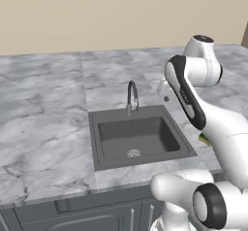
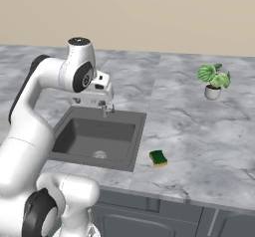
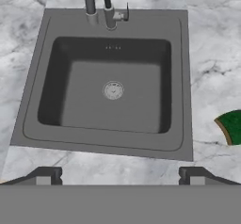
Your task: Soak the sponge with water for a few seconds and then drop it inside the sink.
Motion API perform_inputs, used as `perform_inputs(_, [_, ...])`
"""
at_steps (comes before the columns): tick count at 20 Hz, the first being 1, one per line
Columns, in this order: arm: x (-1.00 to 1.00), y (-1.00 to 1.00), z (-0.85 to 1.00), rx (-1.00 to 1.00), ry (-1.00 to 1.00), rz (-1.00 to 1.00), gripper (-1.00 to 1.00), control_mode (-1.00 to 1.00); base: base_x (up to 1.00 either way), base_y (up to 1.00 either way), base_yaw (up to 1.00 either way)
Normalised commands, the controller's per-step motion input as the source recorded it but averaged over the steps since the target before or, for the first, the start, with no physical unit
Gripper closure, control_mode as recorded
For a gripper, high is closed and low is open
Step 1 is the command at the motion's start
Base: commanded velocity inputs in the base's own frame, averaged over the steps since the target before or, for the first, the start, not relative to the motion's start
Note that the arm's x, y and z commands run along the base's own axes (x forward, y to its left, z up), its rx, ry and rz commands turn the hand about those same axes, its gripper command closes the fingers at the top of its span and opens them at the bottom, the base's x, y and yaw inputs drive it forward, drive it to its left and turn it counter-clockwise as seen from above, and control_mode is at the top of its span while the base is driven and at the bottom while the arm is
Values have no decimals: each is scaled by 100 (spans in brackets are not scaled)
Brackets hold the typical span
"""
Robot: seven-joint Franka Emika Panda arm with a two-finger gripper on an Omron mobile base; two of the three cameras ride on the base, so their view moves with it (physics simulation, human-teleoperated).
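The sponge [image 2: 159,158], a small block with a dark green top and a yellow layer, lies flat on the marble counter just right of the sink's front right corner. Its edge shows at the right of the hand view [image 3: 232,126]. The sink [image 1: 97,142] is a dark grey basin with a round drain [image 3: 113,90] and a curved faucet [image 1: 132,96] at its back rim. My gripper [image 3: 120,177] hangs high over the basin's front rim, open, with nothing between its fingers. Water is out of view.
A small potted plant [image 2: 213,81] stands far back on the right of the counter. Marble countertop [image 1: 43,128] spreads wide on both sides of the sink. Grey cabinet fronts [image 2: 149,216] run below the counter's front edge.
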Motion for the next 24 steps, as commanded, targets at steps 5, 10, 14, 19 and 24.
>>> perform_inputs(5, [-50, -2, 0, 0, -3, 3, -100, -100, 0, 0, 0])
perform_inputs(10, [-45, -10, 0, 0, 0, 3, -100, -100, 0, 0, 0])
perform_inputs(14, [-19, -4, 0, 0, -1, 1, -100, -100, 0, 0, 0])
perform_inputs(19, [-15, -36, 0, 0, 3, 0, -100, -100, 0, 0, 0])
perform_inputs(24, [-1, -62, 0, 0, 9, 0, -100, -100, 0, 0, 0])
